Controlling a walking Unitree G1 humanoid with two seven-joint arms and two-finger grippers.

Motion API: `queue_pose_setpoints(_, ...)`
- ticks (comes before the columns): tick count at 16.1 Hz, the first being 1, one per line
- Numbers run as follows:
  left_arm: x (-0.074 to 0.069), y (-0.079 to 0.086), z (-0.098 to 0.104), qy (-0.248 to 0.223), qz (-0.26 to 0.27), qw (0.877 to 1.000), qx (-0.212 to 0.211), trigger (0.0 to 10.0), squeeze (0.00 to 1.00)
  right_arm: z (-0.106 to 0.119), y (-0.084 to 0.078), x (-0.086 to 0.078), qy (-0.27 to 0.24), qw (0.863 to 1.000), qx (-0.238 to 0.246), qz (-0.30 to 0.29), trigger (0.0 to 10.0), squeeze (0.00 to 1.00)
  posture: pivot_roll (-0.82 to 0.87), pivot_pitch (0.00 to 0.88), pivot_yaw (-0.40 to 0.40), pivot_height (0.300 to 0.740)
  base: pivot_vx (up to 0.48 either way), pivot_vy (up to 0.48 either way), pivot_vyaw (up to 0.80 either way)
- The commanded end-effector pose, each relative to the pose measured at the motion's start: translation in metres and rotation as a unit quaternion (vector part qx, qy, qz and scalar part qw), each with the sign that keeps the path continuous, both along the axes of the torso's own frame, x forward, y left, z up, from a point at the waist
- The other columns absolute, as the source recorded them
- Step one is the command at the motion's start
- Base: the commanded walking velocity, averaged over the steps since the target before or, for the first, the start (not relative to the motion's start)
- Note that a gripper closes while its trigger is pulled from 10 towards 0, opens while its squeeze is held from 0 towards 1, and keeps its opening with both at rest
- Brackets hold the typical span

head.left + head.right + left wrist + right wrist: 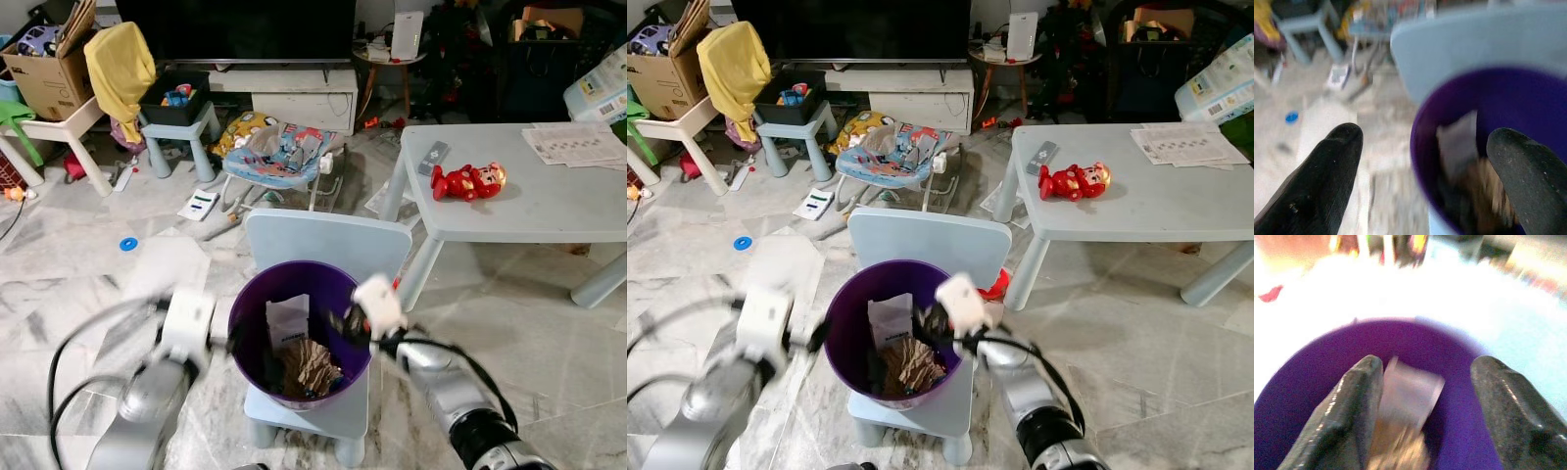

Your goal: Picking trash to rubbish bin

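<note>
Right tool (pixel 1422 406) sits over the purple rubbish bin (pixel 257 308), fingers spread wide, nothing held. Left tool (pixel 1420 161) hangs at the bin's left rim, also spread wide and empty, one finger outside the rim and one over the opening. We see trash (pixel 306 364) already inside: white paper and a crumpled brown piece. Bin stands on a pale blue child's chair (pixel 323 240) on the marble floor (pixel 78 264). Light grey counter (pixel 549 211) to our right carries a red toy (pixel 468 181), a remote (pixel 433 155) and papers (pixel 573 142).
</note>
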State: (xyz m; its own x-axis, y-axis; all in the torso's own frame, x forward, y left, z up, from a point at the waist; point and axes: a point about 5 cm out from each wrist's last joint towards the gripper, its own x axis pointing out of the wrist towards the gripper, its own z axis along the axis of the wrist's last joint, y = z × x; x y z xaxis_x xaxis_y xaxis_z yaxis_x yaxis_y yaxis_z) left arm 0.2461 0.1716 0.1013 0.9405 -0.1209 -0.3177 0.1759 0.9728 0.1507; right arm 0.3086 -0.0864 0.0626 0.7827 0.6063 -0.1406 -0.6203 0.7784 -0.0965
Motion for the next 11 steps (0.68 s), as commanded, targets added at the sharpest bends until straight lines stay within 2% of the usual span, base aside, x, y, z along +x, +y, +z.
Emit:
queue_pose_setpoints(1, 0.002, 0.002, 0.003, -0.012, 0.008, 1.000, 0.005, 10.0, 1.00, 0.009, -0.006, 0.002, -0.025, 0.999, 0.018, -0.025, 10.0, 1.00, 0.08, 0.088, -0.002, 0.740, 0.000, 0.000, 0.00)
queue_pose_setpoints(2, 0.014, 0.003, 0.017, -0.065, 0.030, 0.997, -0.002, 10.0, 1.00, 0.029, -0.015, 0.007, -0.078, 0.994, 0.030, -0.070, 10.0, 1.00, 0.06, 0.093, 0.011, 0.740, 0.000, 0.000, 0.00)
queue_pose_setpoints(4, 0.026, 0.003, 0.036, -0.135, 0.051, 0.990, -0.008, 10.0, 1.00, 0.053, -0.031, 0.009, -0.122, 0.984, 0.053, -0.120, 10.0, 1.00, 0.03, 0.086, 0.022, 0.740, 0.000, 0.000, 0.00)
queue_pose_setpoints(5, 0.032, -0.002, 0.048, -0.167, 0.044, 0.985, -0.021, 10.0, 1.00, 0.069, -0.047, 0.007, -0.149, 0.974, 0.067, -0.157, 10.0, 1.00, 0.03, 0.081, 0.020, 0.740, 0.000, 0.000, 0.00)
queue_pose_setpoints(9, 0.037, -0.006, 0.061, -0.195, 0.046, 0.979, -0.032, 10.0, 1.00, 0.094, -0.075, -0.004, -0.185, 0.958, 0.083, -0.204, 10.0, 1.00, 0.02, 0.072, 0.030, 0.740, 0.000, 0.000, 0.00)
queue_pose_setpoints(10, 0.038, -0.006, 0.062, -0.202, 0.048, 0.977, -0.035, 10.0, 0.31, 0.099, -0.080, -0.007, -0.189, 0.954, 0.084, -0.216, 10.0, 1.00, 0.01, 0.071, 0.030, 0.740, 0.000, 0.000, 0.00)
queue_pose_setpoints(11, 0.041, -0.007, 0.063, -0.209, 0.052, 0.976, -0.041, 10.0, 0.00, 0.102, -0.085, -0.008, -0.184, 0.951, 0.088, -0.234, 10.0, 1.00, 0.00, 0.069, 0.030, 0.740, 0.000, 0.000, 0.00)
